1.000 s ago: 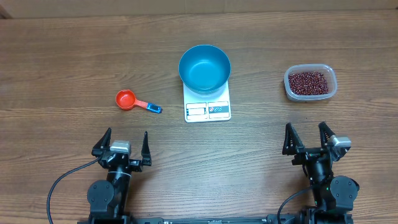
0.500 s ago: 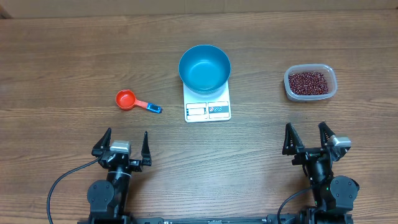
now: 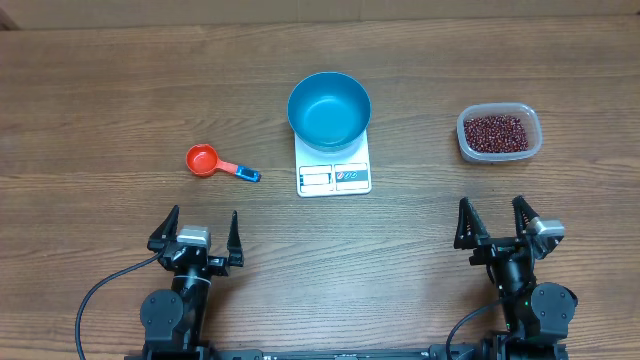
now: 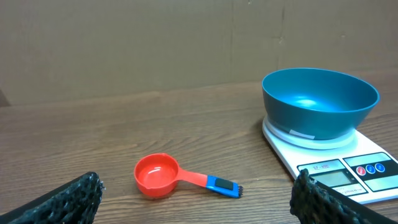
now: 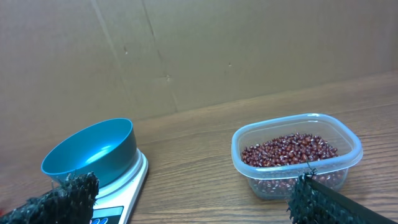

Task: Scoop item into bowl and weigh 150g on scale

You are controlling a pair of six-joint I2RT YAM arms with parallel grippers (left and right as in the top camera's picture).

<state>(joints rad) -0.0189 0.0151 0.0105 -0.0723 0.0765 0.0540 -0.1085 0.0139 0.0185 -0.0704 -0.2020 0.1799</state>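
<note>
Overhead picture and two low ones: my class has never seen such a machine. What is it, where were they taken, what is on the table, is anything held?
Two robot arms sit at a wooden table. One picture looks straight down; the others come from a camera on each wrist. A round bright-blue plastic bowl stands on a flat white scale. To its left lies a red plastic scoop; to its right, a clear plastic tub of dark red-brown beans. The left pincer and right pincer are open, holding nothing.

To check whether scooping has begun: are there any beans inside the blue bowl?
No, the blue bowl shows only its bare blue bottom; the beans lie in the clear tub.
</note>
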